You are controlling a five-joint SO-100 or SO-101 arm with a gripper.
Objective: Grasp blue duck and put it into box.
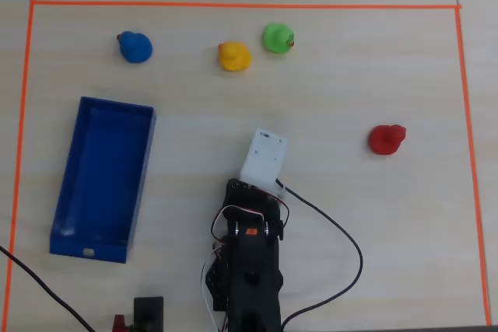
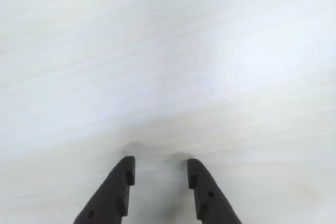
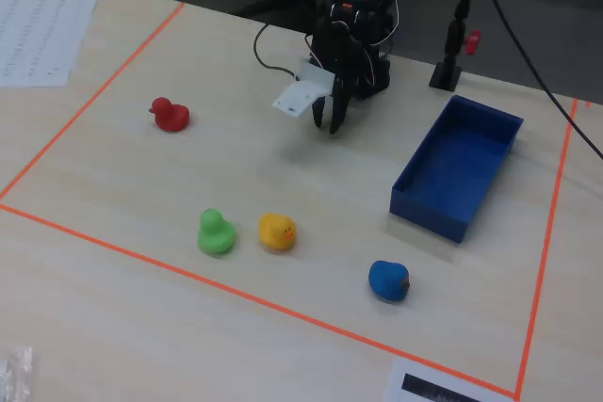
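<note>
The blue duck stands on the light wood table at the far left in the overhead view, above the box; in the fixed view it is near the front. The dark blue box lies empty to the left of the arm, and shows at the right in the fixed view. My gripper points down over bare table, its jaws a little apart with nothing between them. In the fixed view it hangs near the arm base, far from the duck. In the overhead view a white wrist housing hides it.
A yellow duck, a green duck and a red duck stand on the table. Orange tape frames the work area. Cables trail from the arm base. A black stand is behind the box.
</note>
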